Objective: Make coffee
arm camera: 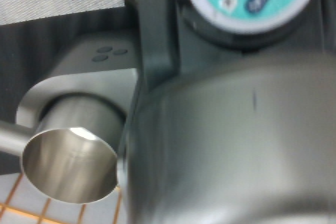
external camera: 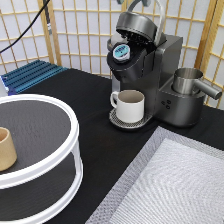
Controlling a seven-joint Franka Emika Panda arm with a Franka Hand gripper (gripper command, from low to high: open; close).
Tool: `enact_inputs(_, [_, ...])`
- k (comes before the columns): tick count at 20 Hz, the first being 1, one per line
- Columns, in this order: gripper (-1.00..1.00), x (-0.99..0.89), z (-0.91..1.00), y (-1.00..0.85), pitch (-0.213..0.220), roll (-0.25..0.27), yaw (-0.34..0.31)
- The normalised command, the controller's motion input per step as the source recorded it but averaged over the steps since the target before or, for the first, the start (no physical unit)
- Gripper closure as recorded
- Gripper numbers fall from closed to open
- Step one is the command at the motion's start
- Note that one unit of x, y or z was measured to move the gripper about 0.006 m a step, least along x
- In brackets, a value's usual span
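Note:
The coffee, a small pod with a blue foil top (external camera: 120, 51), sits in the holder of the dark coffee machine (external camera: 165, 75). The machine's lid (external camera: 135, 24) stands raised above it. A cream mug with a handle (external camera: 130, 105) rests on the drip tray under the spout. The exterior view shows only my gripper's fingertips, at the top edge. From close above, the wrist view shows the pod's blue top (arm camera: 247, 12) and the rounded grey lid (arm camera: 240, 150).
A steel pitcher (external camera: 187, 80) sits on the machine's right side, also in the wrist view (arm camera: 71, 170). A tan handleless cup (external camera: 7, 148) stands on a white round two-tier tray (external camera: 65, 125) at the left. A grey mat (external camera: 170, 185) lies at bottom right, a blue rack (external camera: 32, 75) at the back left.

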Motion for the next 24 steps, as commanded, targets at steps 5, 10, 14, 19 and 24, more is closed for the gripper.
enact_inputs(5, [-1.00,0.21,-0.07,0.02,0.029,-0.125,-0.123])
enact_inputs(10, [-1.00,0.02,-0.13,-0.04,0.039,-0.093,-0.064])
enact_inputs(14, [-1.00,-0.04,-0.29,-0.09,0.006,-0.076,0.000])
enact_inputs(19, [-1.00,-0.06,-0.23,-0.19,0.000,-0.049,0.030])
enact_inputs(24, [-1.00,-0.05,-0.03,-0.30,0.000,-0.010,0.133])
